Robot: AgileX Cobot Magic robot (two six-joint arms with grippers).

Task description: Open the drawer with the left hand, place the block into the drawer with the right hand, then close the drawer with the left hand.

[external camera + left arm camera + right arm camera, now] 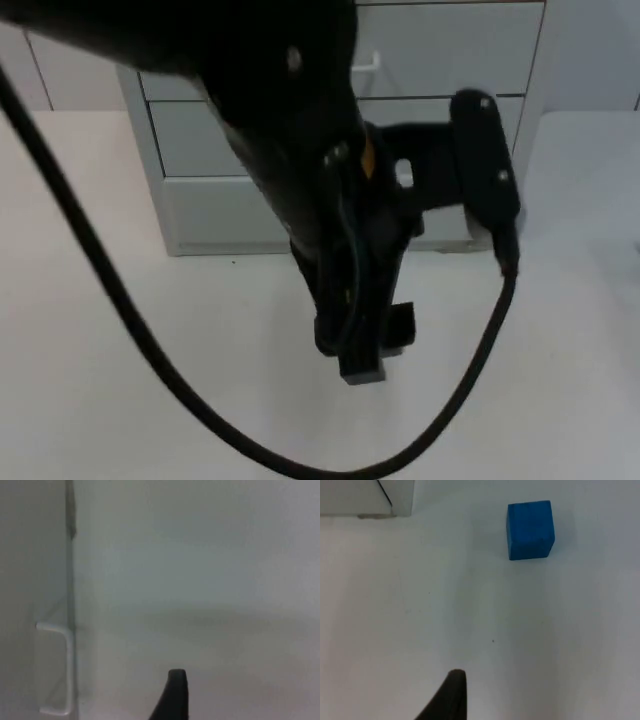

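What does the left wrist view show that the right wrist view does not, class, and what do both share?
Only the left wrist view shows the white handle on a drawer front. Only the right wrist view shows the blue block lying on the table, apart from the cabinet's corner. Both share white surfaces and a black fingertip of that arm's pincer.

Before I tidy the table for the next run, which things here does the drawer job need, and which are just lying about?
Needed:
drawer unit, drawers shut
handle, on a drawer front
blue block, on the table ahead of the right gripper

Lying about:
nothing; the rest is white table
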